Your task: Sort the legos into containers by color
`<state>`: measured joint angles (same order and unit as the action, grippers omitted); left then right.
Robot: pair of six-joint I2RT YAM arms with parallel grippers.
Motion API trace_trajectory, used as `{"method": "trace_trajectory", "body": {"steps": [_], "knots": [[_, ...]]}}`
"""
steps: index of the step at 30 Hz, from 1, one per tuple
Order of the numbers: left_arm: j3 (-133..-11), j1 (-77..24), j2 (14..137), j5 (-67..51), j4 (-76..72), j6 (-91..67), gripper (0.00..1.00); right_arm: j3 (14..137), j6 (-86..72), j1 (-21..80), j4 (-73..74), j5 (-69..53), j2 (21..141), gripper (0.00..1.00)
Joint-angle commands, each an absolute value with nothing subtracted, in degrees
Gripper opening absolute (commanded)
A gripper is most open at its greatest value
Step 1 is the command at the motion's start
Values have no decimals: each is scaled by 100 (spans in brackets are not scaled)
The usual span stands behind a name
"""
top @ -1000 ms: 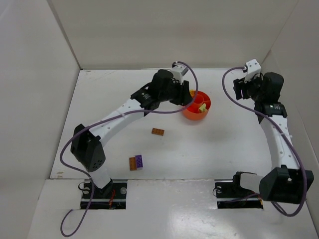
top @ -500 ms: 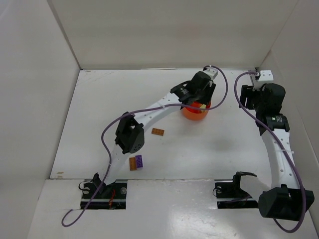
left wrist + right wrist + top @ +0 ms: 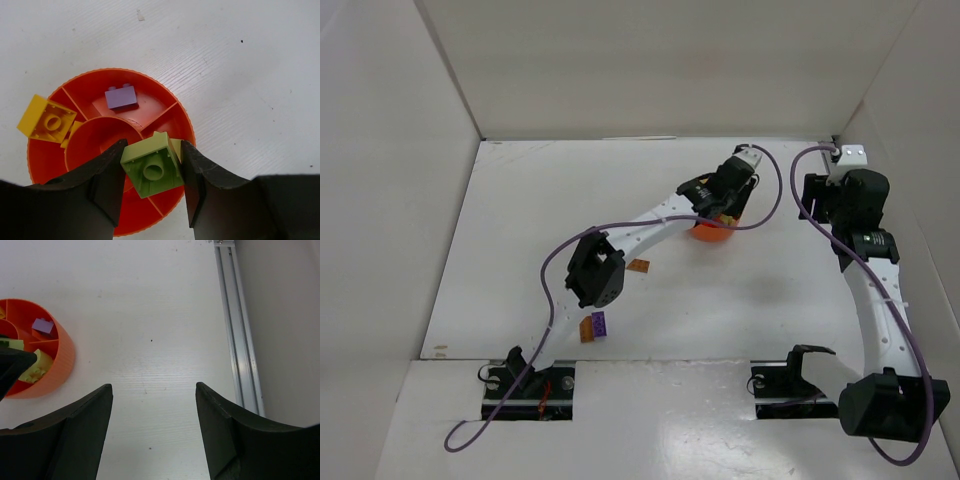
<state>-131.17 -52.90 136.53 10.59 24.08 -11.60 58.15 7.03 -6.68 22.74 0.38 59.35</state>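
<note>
Overhead, we note the round orange-red dish [image 3: 706, 234] beneath the left gripper [image 3: 722, 206] on a matte white table [image 3: 520, 220]. Left wrist: it pinches a studded, glossy pale-green brick [image 3: 152, 171] over the dish's dividers. Right wrist: the right gripper [image 3: 152, 386] stands spread.

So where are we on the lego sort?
Done: the dish holds a purple brick in one compartment and a yellow brick at its rim.
In hand: the left tool is shut on a yellow-green brick over the dish, not yet released.
Left: on the table, a brown-orange brick, plus a second brown-orange brick beside a loose purple brick.
The right tool is open and holds nothing.
</note>
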Motion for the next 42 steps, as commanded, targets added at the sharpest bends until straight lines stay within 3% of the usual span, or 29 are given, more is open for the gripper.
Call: {"method": "trace_trajectory", "body": {"steps": [1, 10, 13, 28, 42], "knots": [[-13395, -5379, 13579, 1406, 2338, -1011, 1, 5810, 598, -686, 2162, 88, 5958, 72], [-13342, -5379, 13631, 1521, 2232, -1011, 9, 5810, 650, -686, 2162, -35, 5959, 72], [-13289, -5379, 13632, 1521, 2232, -1011, 21, 5810, 703, -686, 2109, -35, 5959, 72], [-13122, -5379, 13570, 1406, 2127, -1011, 46, 5810, 809, -686, 2057, -255, 6117, 71], [-13069, -5484, 13570, 1600, 2074, -958, 54, 5810, 861, -686, 2004, -421, 6170, 71]]}}
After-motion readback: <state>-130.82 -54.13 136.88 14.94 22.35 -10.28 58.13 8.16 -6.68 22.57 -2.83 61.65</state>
